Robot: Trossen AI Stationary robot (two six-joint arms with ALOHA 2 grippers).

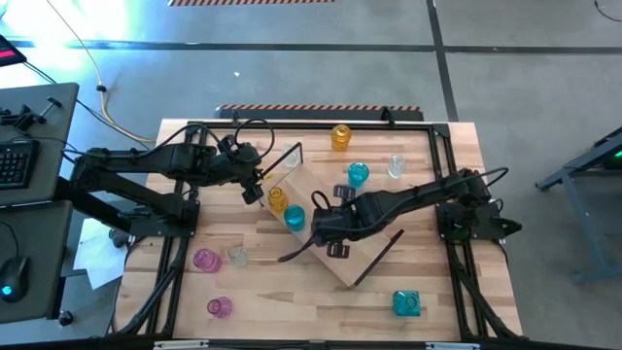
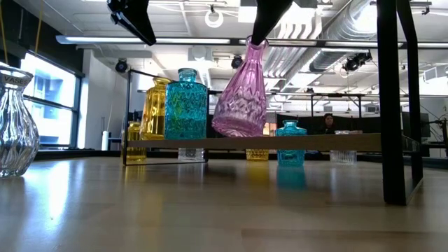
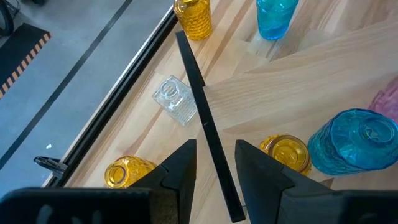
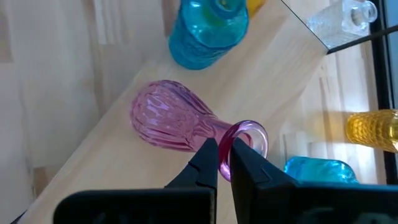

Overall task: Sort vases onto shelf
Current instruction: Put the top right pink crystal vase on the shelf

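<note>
The shelf, a light board with black end loops, lies slantwise at mid-table. An amber vase and a teal vase stand on it by their bases. My right gripper is shut on a pink vase above the board, next to the teal one. My left gripper hangs open over the shelf's far-left end. The black frame bar shows between its fingers, apart from them. My right gripper pinches the pink vase's rim at the top of its narrow neck. One finger looks to be in the mouth and one outside. The fingers slant down from above. The vase hangs tilted, its base right at the shelf board; whether it touches I cannot tell.
Loose vases stand on the table: amber, teal and clear at the far side, two pink and a clear one near left, a teal one near right. Free board lies toward the shelf's near-right end.
</note>
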